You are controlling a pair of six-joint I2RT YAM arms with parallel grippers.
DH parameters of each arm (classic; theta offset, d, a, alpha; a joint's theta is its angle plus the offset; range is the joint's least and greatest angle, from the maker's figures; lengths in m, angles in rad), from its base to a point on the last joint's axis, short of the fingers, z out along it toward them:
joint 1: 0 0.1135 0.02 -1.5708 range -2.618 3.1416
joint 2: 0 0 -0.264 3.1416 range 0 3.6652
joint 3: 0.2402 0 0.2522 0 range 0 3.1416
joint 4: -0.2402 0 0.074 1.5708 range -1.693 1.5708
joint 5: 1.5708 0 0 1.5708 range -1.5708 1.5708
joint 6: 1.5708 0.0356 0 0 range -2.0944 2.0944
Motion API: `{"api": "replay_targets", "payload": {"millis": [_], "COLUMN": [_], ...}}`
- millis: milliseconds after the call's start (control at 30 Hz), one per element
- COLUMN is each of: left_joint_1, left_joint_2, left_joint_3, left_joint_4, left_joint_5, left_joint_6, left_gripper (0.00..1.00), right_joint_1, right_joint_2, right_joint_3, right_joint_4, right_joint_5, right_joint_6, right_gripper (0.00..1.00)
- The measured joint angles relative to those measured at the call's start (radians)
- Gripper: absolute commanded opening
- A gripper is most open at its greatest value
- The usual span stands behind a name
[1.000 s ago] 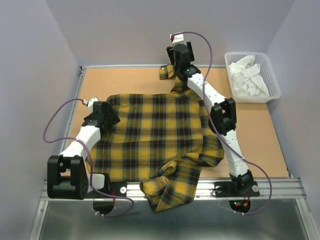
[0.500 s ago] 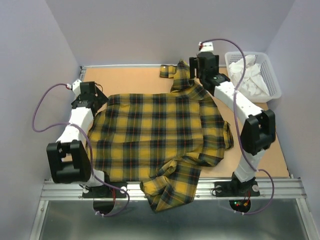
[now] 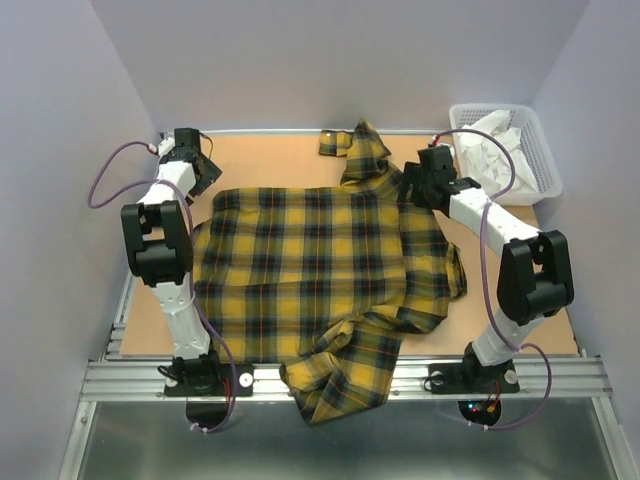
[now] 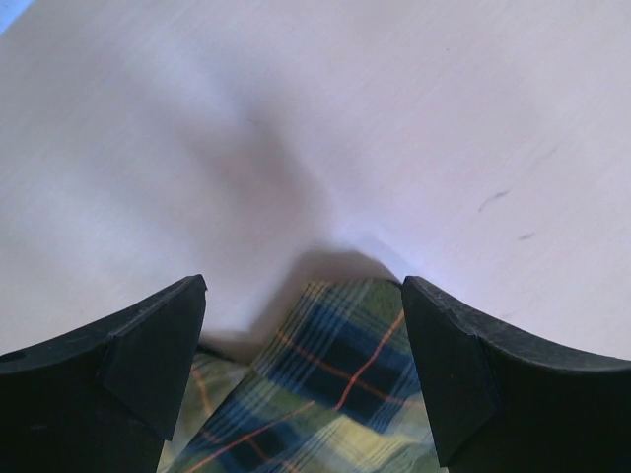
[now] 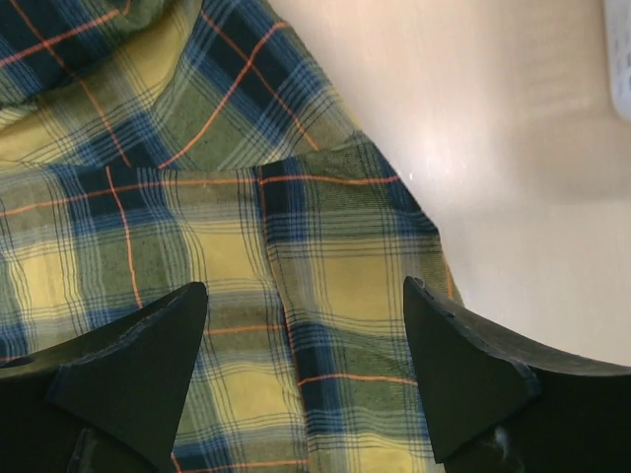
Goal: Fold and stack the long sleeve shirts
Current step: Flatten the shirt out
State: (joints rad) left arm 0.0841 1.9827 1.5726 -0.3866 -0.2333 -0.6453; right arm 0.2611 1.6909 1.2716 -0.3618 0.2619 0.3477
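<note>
The desk (image 3: 555,300) is a tan board, and the biggest thing on it is the yellow and dark plaid shirt (image 3: 310,270). It lies spread flat across the middle, reaching from near the left edge to well past the center. One sleeve (image 3: 335,375) is folded over toward the near edge and hangs out over the metal rail (image 3: 570,375) there. The other sleeve (image 3: 365,155) runs up to the far edge, where its cuff (image 3: 335,143) lies flat. My left arm (image 3: 160,240) stretches along the left edge to the far left corner, and my right arm (image 3: 500,225) reaches up the right side toward the far edge. In the far right corner sits a white basket (image 3: 547,165) with crumpled white cloths (image 3: 495,145) in it, apart from the shirt. My left gripper (image 3: 192,152) hangs at the far left corner of the shirt with its fingers (image 4: 148,355) spread wide; from the wrist I see a plaid corner (image 4: 335,365) low between them and bare desk beyond, nothing pinched. I cannot tell whether the tips touch the cloth. My right gripper (image 3: 425,178) is over the far right shoulder of the shirt, just beside the raised sleeve, its fingers (image 5: 463,374) also wide apart over a seam (image 5: 281,296) near the cloth's edge, holding nothing.
</note>
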Motion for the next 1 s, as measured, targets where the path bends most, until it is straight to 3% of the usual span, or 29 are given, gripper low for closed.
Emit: {"api": "replay_targets", "payload": {"millis": [267, 633, 733, 967, 1000], "left_joint_1": [-0.01, -0.043, -0.051, -0.066, -0.069], "left_joint_2": [0.146, 0.202, 0.202, 0.203, 0.203], "left_joint_3": [0.11, 0.145, 0.145, 0.145, 0.145], "left_joint_4": [-0.09, -0.114, -0.12, -0.154, -0.158], "left_joint_5": [0.035, 0.072, 0.076, 0.055, 0.047], "left_joint_6": [-0.076, -0.101, -0.104, -0.106, -0.105], "left_gripper": [0.87, 0.76, 0.62, 0.15, 0.12], "right_joint_1": [0.001, 0.0, 0.0, 0.0, 0.0], "right_joint_2": [0.008, 0.076, 0.092, 0.1, 0.1], "right_joint_3": [-0.026, -0.045, -0.051, -0.071, -0.074], "right_joint_4": [-0.004, -0.004, -0.003, -0.003, -0.003], "right_joint_5": [0.003, 0.022, 0.023, 0.022, 0.022], "right_joint_6": [0.058, 0.069, 0.072, 0.079, 0.08], "right_gripper": [0.88, 0.88, 0.88, 0.88, 0.88]}}
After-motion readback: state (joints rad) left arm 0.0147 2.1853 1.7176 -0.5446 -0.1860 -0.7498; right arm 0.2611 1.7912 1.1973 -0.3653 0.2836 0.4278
